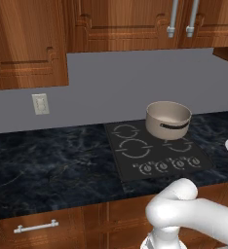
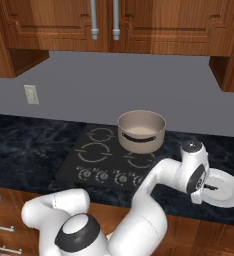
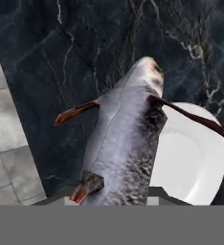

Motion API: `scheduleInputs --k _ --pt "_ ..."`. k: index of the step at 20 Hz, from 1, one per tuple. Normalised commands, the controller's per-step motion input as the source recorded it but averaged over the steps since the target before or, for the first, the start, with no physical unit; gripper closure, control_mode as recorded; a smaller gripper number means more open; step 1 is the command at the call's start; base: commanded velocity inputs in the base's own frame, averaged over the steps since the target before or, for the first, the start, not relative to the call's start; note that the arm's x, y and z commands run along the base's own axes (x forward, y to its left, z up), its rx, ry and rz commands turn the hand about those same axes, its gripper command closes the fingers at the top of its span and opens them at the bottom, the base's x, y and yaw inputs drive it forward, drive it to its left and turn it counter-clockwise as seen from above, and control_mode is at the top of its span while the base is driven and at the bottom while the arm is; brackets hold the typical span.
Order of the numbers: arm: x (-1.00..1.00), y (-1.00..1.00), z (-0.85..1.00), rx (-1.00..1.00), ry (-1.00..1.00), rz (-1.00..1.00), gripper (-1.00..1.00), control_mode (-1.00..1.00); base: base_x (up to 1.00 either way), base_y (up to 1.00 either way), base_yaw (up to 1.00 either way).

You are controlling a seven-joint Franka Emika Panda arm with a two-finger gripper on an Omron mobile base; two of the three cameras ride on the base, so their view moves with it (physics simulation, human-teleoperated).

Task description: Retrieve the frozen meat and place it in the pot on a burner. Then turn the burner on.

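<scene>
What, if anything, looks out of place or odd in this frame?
The "frozen meat" is a whole grey fish, hanging from the shut jaws above a white plate on the counter. The pot sits squarely on its burner; nothing is spilled.

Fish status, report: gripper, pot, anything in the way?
Gripper shut on fish, held over the white plate and counter. Pot empty on a rear burner. Nothing seen blocking the way to it.

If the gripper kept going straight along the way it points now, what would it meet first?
The gripper is shut on the fish, which sticks out ahead of it. Straight on, the fish's head would probably meet the dark marble counter first, just past the rim of the white plate; depth is hard to judge.
</scene>
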Motion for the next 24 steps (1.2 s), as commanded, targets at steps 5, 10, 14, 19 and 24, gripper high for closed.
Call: scheduleInputs --k 5,10,14,19,24 --pt "0.29 0.0 0.48 0.01 -0.09 0.11 1.0 -1.0 0.0 0.0 0.0" --pt "0.1 0.19 0.48 0.0 -0.16 0.19 1.0 -1.0 0.0 0.0 0.0" --pt "0.25 0.26 0.25 0.0 -0.3 0.22 1.0 -1.0 0.0 0.0 0.0" --pt "0.41 0.16 0.22 0.04 -0.29 0.18 1.0 -1.0 0.0 0.0 0.0" --pt "0.66 0.03 0.31 0.04 -0.09 0.09 1.0 -1.0 0.0 0.0 0.0"
